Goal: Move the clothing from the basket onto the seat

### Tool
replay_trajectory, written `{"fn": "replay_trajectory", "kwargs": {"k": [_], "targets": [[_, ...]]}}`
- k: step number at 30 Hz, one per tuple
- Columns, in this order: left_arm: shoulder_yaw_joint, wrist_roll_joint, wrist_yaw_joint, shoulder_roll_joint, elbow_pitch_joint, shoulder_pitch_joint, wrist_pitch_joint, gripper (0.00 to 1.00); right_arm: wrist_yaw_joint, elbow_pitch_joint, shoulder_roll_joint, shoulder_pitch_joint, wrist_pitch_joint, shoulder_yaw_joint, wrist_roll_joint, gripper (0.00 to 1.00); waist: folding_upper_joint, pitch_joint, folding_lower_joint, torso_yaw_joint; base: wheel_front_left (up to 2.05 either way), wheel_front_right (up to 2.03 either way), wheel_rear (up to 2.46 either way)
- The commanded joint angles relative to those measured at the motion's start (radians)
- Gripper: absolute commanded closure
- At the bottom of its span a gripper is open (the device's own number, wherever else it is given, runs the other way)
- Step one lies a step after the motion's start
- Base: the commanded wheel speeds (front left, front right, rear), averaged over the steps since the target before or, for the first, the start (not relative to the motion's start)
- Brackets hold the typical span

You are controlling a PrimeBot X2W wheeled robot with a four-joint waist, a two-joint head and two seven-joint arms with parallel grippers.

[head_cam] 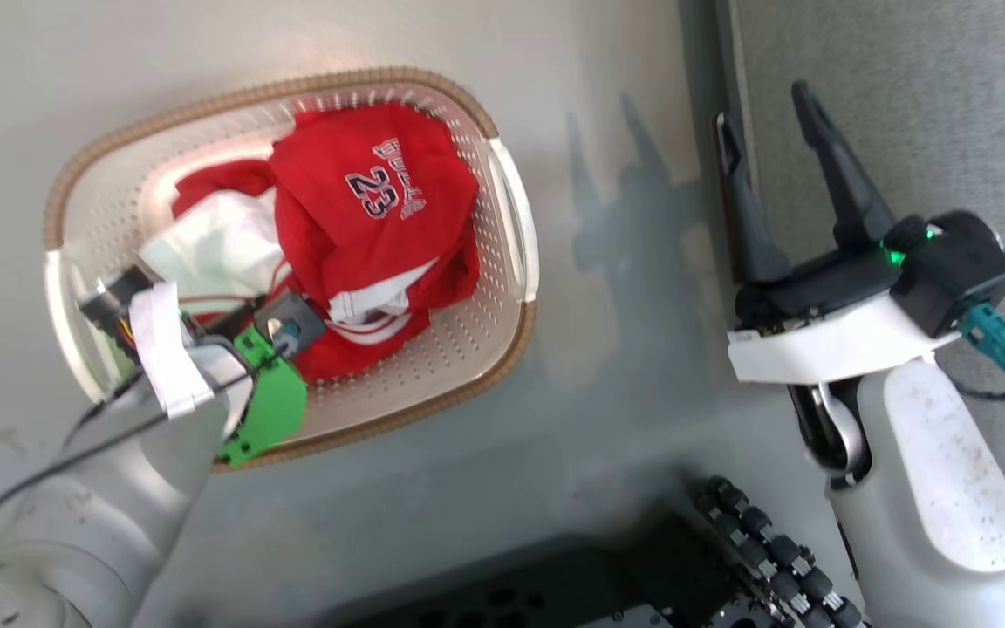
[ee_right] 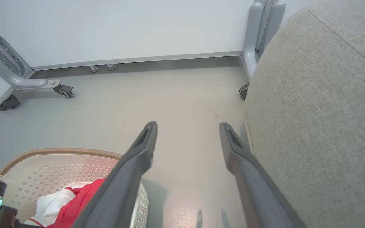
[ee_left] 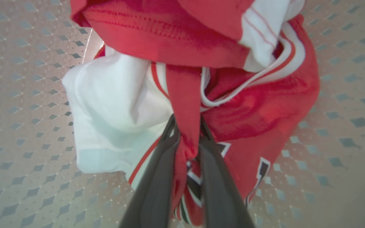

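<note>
The cream perforated basket (head_cam: pixel 502 366) with its brown rim stands on the floor at the left of the head view. Inside it the red and white clothing (head_cam: pixel 363 201) lies heaped, a "23 BULLS" print on top. My left arm reaches down into the basket. In the left wrist view my left gripper (ee_left: pixel 186 122) is shut on a red strip of the clothing (ee_left: pixel 265 107), above the holed basket bottom (ee_left: pixel 27 95). My right gripper (head_cam: pixel 764 109) hangs open and empty over the floor, beside the grey seat (head_cam: pixel 921 105). The right wrist view has that gripper (ee_right: pixel 188 126) between the basket (ee_right: pixel 59 151) and the seat (ee_right: pixel 322 110).
Smooth grey floor (ee_right: pixel 176 95) runs between basket and seat. A wheeled grey frame leg (ee_right: pixel 27 84) and an upright post (ee_right: pixel 255 38) stand against the white wall beyond. My dark base (head_cam: pixel 642 576) is at the bottom of the head view.
</note>
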Motion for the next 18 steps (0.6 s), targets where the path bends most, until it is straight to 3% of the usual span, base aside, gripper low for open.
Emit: {"fn": "replay_trajectory", "kwargs": {"k": [1,12,18], "targets": [[0.002,-0.008,0.005,-0.009,0.002,0.036,-0.014,1.00,0.000,0.011,-0.003,0.033,-0.004,-0.004,-0.005,0.00,0.0000,-0.138,0.0000,0.028,0.00,0.00,0.00],[0.046,-0.080,0.018,-0.073,-0.037,0.176,-0.083,1.00,0.000,0.051,-0.003,0.179,-0.004,-0.018,-0.039,0.00,0.0000,-0.450,0.0000,0.092,0.00,0.00,0.00],[0.115,-0.148,0.007,-0.091,-0.129,0.240,-0.091,1.00,0.000,0.074,-0.004,0.262,-0.004,-0.012,-0.047,0.00,0.0000,-0.610,0.0000,0.122,0.00,0.00,0.00]]}}
